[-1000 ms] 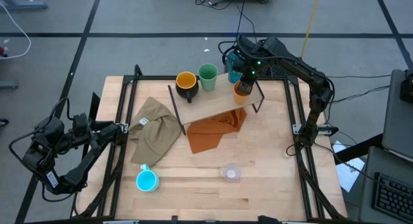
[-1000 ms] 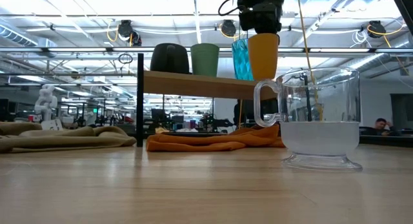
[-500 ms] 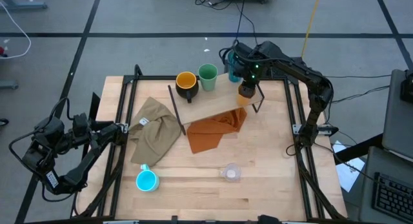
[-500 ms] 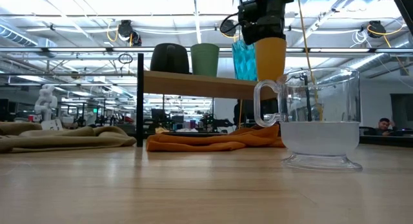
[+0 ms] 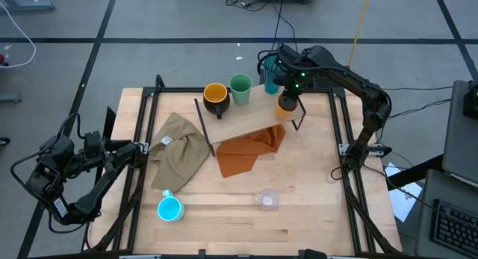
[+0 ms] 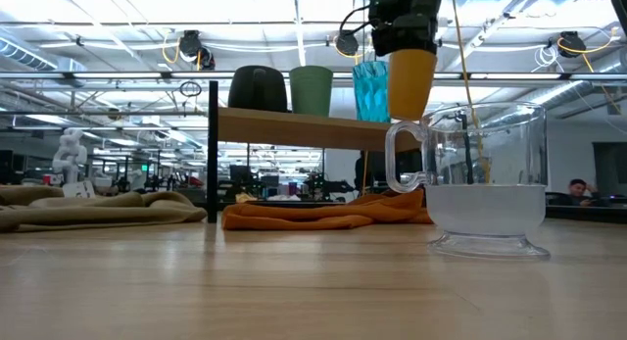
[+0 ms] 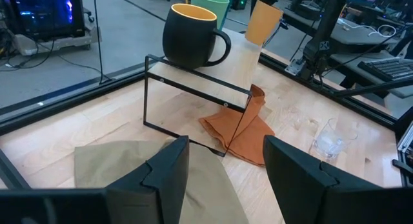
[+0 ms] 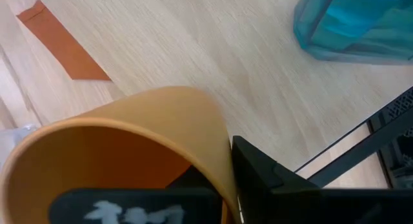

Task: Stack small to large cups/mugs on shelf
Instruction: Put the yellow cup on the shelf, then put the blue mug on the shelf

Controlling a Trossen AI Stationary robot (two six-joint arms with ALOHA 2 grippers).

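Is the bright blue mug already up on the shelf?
No, the bright blue mug lies on the tabletop near the front, far from the shelf.

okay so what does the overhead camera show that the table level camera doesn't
Only the high view shows the blue mug on the table's near left, the idle left pincer at the left edge, and the black mug's yellow inside.

Only the low view shows the orange cup tilted and lifted off the shelf, plus the room and ceiling lights behind.

Both show the right pincer gripping the orange cup beside the teal tumbler, the green cup, both cloths and the clear glass.
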